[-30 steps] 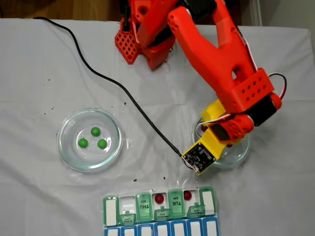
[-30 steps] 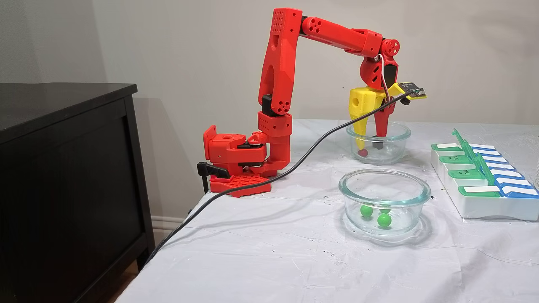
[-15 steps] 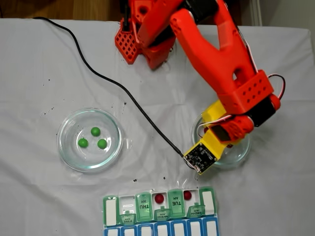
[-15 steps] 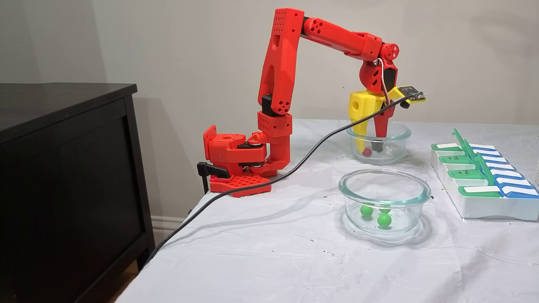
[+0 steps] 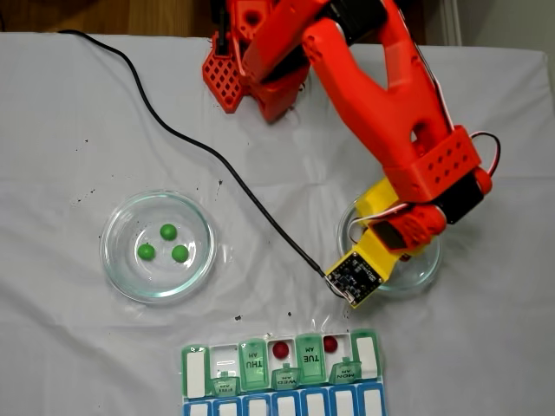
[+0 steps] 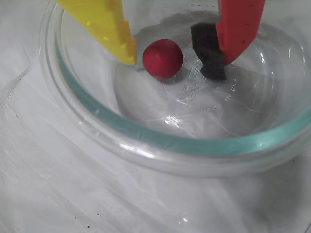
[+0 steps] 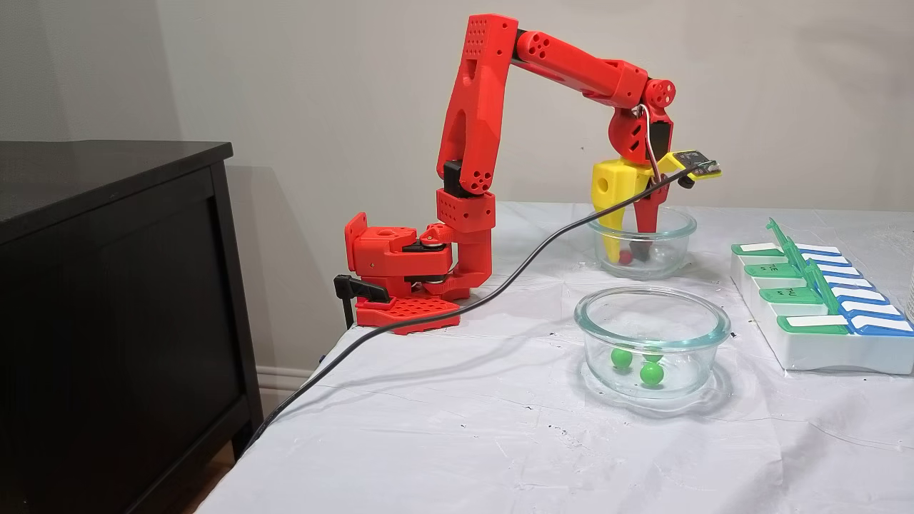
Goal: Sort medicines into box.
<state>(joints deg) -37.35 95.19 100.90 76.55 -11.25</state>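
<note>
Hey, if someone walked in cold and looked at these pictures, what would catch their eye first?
Probably the bright red arm bent over the far glass dish, its open gripper straddling a dark red ball on the dish floor. Next, three green balls in the other dish, beside the green pill organizer.

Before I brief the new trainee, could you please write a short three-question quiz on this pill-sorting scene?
1. True or false: the gripper is closed tight on the red ball.
2. How many green balls lie in their glass dish?
3. In the pill organizer, how many red balls already sit? A) none B) two C) three

Key:
1. False: the jaws straddle the ball, and a gap shows on the red finger's side.
2. Three.
3. B.
</note>
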